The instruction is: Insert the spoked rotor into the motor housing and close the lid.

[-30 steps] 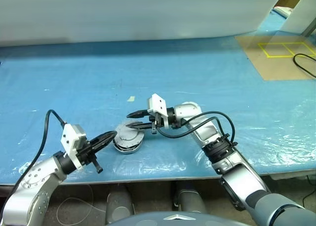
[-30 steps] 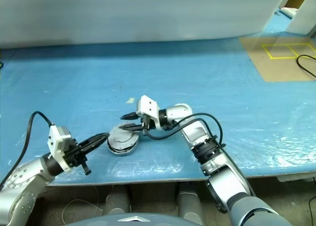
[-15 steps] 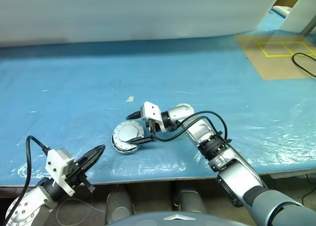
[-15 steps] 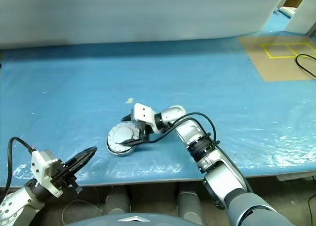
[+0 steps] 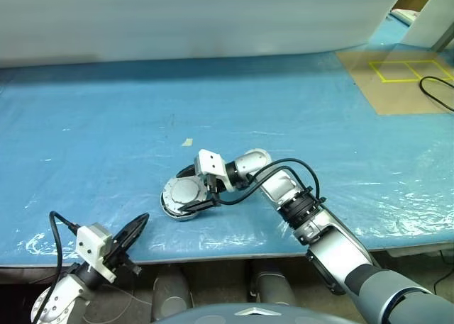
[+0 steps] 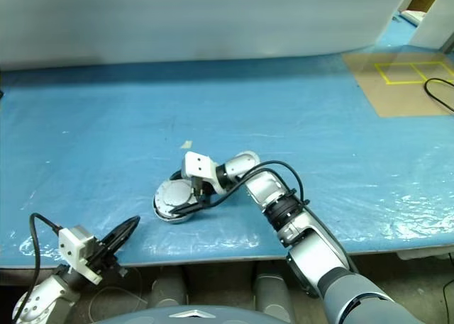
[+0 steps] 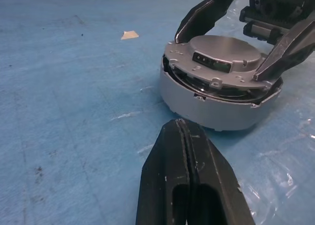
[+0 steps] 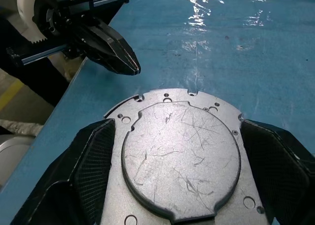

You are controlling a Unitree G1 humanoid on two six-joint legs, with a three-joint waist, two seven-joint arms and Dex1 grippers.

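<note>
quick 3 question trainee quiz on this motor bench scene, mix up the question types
1. True or false: the lid sits flush on the motor housing.
2. Which hand straddles the lid: A the left hand, B the right hand?
3. Fill in: the left hand's fingers are ____.

Key
1. False; in the left wrist view it is tilted, with a gap on one side.
2. B, one finger on each side of the lid.
3. Shut, away from the housing near the front edge of the blue table.
</note>
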